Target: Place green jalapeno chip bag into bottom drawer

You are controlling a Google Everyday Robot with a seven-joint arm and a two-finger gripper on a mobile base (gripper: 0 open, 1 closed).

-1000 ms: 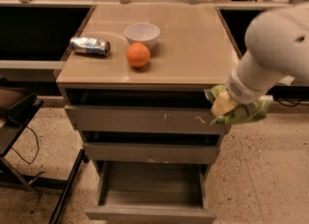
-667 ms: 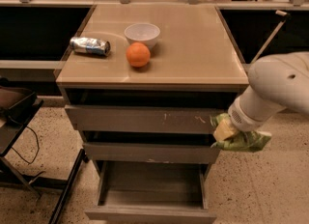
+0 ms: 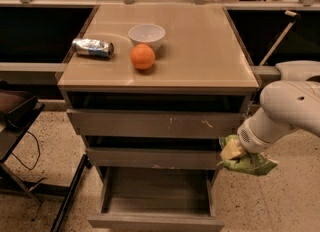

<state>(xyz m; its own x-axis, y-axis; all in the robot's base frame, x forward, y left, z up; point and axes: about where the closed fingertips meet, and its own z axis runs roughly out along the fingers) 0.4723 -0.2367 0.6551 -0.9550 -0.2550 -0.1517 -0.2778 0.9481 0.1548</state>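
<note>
The green jalapeno chip bag is a crinkled green foil bag with a pale yellow edge. It hangs in the air at the right side of the drawer unit, level with the middle drawer. My gripper is at the end of the white arm and is shut on the bag; the fingers are hidden behind the bag and wrist. The bottom drawer is pulled open below and to the left of the bag, a wide shallow box with nothing visible inside.
On the tabletop stand a white bowl, an orange and a crushed silver can. The two upper drawers are slightly ajar. A dark stand with cables is at the left on the speckled floor.
The arm has lowered with the bag, from level with the top drawer down to level with the middle drawer, staying at the unit's right side.
</note>
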